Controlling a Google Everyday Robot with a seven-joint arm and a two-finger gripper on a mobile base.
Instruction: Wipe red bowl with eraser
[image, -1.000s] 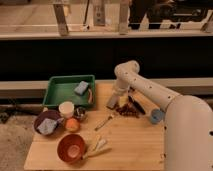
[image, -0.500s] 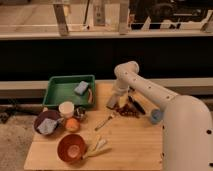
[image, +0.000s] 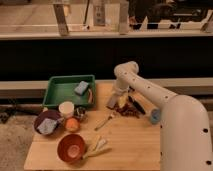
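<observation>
The red bowl (image: 71, 148) is round and orange-red with a paler centre. It sits at the front left of the wooden table (image: 130, 145). My gripper (image: 116, 102) hangs from the white arm at the back middle of the table, low over the surface and far from the bowl. A small grey block, likely the eraser (image: 111, 102), shows right at the gripper's tip. I cannot tell whether it is held.
A green tray (image: 60, 92) at the back left holds a blue-grey sponge (image: 81, 88). Between them and the red bowl are a white cup (image: 66, 109), a purple bowl (image: 45, 123) and an orange ball (image: 72, 124). A fork (image: 104, 121) and a black-handled tool (image: 137, 105) lie near the gripper. White utensils (image: 98, 146) lie beside the red bowl.
</observation>
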